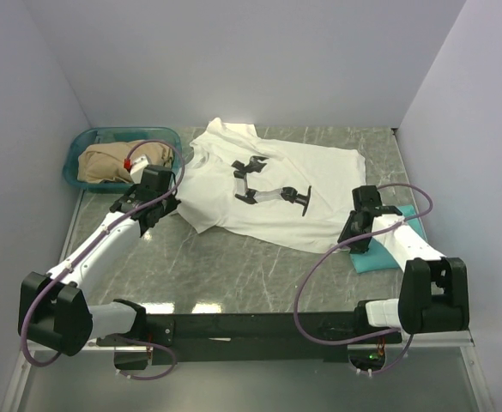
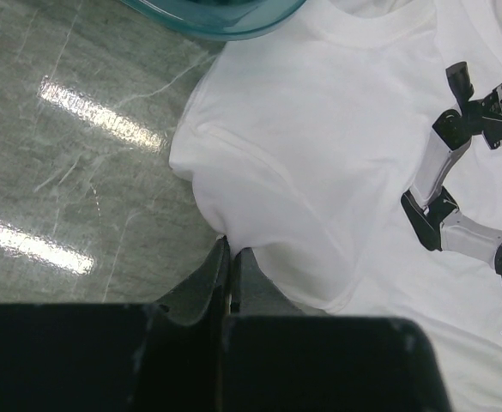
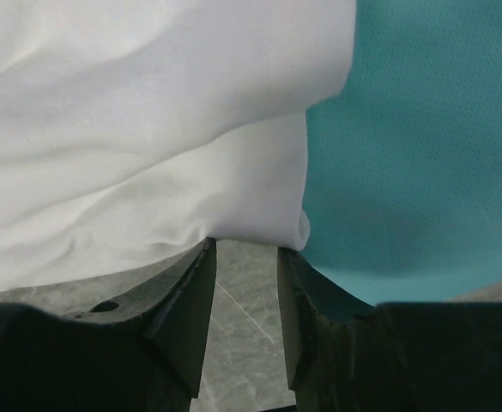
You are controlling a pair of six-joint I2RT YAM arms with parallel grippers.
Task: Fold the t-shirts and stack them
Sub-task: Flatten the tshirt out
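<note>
First fold of the white t-shirt [image 1: 268,184], apparently: left gripper [image 2: 232,253] sits closed at the sleeve edge; right gripper [image 3: 246,249], part-open and empty, must next pinch the hem.

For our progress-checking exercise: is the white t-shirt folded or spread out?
Spread out: the white t-shirt lies open on the table, collar and whole chest print showing.

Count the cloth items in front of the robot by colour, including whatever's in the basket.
White t-shirt: 1
Teal t-shirt: 1
Tan cloth bundle, in the basket: 1
Total: 3
</note>
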